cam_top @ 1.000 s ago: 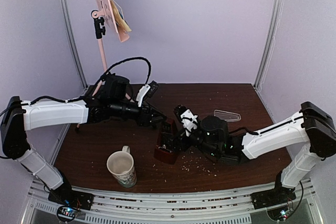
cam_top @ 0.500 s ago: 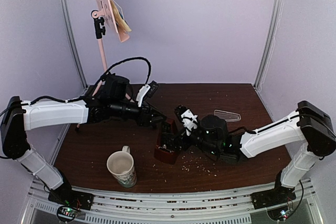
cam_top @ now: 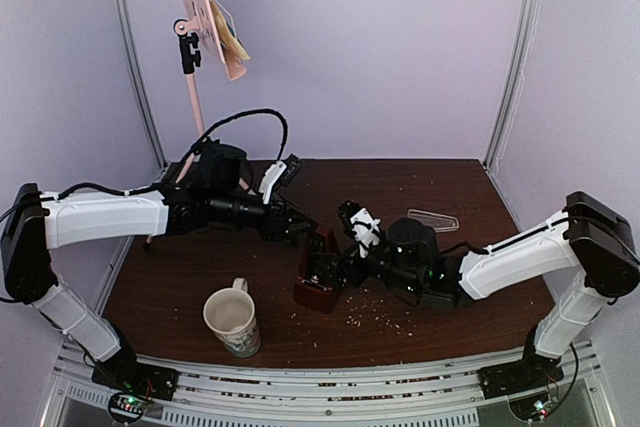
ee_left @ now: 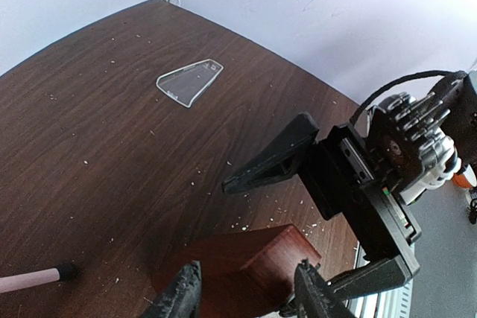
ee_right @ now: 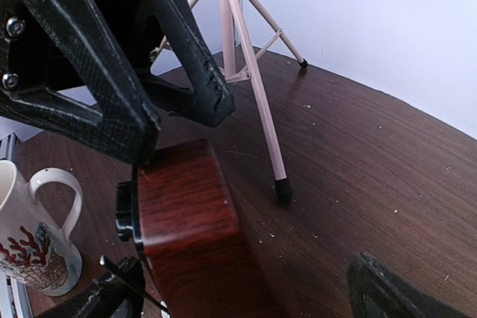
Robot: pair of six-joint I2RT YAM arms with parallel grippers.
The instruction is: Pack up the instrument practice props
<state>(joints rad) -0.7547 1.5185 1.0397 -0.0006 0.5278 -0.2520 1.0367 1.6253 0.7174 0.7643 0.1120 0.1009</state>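
Ideally, the metronome (cam_top: 320,285), clamped mid-frame by the left gripper (ee_left: 250,294), is centred inside the wide-open right gripper (ee_right: 242,288) before closing.

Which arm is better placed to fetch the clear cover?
Right. The right gripper is open and the clear cover lies beside that arm; the left gripper is clamped on the metronome.

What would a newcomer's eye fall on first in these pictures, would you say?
First, the small red-brown wooden pyramid metronome at the table's middle, where both arms meet: the left gripper grips its top, and the open right gripper straddles it from the other side. Next, the tall pink tripod music stand at the far left corner, with yellow and blue sheets on its desk.
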